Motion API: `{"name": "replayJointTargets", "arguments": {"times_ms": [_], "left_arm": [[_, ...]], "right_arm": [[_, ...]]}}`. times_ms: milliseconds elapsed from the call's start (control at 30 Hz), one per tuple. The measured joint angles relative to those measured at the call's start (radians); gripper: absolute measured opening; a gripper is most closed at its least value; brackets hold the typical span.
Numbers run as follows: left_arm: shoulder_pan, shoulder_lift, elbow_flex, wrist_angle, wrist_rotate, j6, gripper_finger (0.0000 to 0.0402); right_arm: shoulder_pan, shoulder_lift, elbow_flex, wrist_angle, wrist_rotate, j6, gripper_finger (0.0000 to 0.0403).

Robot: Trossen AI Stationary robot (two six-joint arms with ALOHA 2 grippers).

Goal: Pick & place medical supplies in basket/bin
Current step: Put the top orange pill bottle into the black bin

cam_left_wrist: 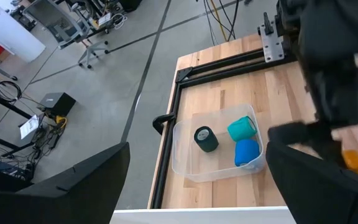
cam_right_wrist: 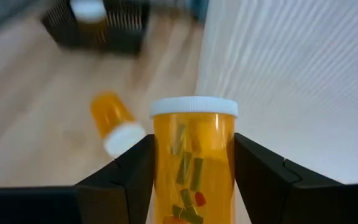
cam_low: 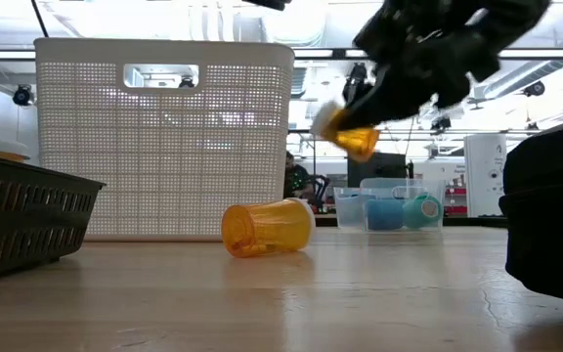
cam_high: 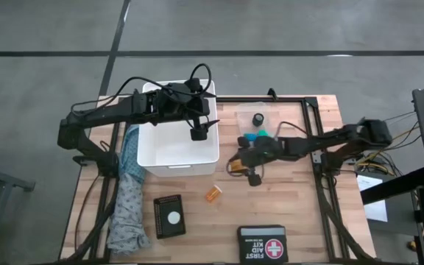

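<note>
1 light, rigid, slick pill bottle [cam_right_wrist: 193, 165] sat clenched mid-body in the right pincer [cam_right_wrist: 191, 180]; left pincer [cam_high: 199, 132] released.

Robotics laboratory: pale wooden butcher-block table [cam_high: 285, 206] on a black metal frame [cam_left_wrist: 166, 134], grey concrete floor [cam_high: 271, 29], loose cables [cam_left_wrist: 48, 121], ceiling strip lights [cam_low: 145, 20].

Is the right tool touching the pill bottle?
Touching: right wrist view shows the right tool with both fingers pressed on the bottle.
</note>
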Motion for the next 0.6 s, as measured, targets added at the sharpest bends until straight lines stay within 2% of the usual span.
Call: {"name": "replayJointTargets", "arguments": {"times_ms": [167,300,433,600], "left_arm": [[0.0,0.0,0.0,0.0,0.0,0.002,0.0381],[0.0,0.0,0.0,0.0,0.0,0.002,0.0381],[0.0,0.0,0.0,0.0,0.0,0.002,0.0381],[0.0,0.0,0.0,0.0,0.0,0.002,0.0381]], "right_arm": [[0.052,-0.105,-0.124,0.239,0.0,0.083,0.0188],[0.098,-0.138,-0.217,0.462,0.0,0.146,0.0188],[0.142,-0.115,-0.268,0.655,0.023,0.203,0.0188],[0.212,-0.031,-0.253,0.771,0.116,0.247,0.0188]]}}
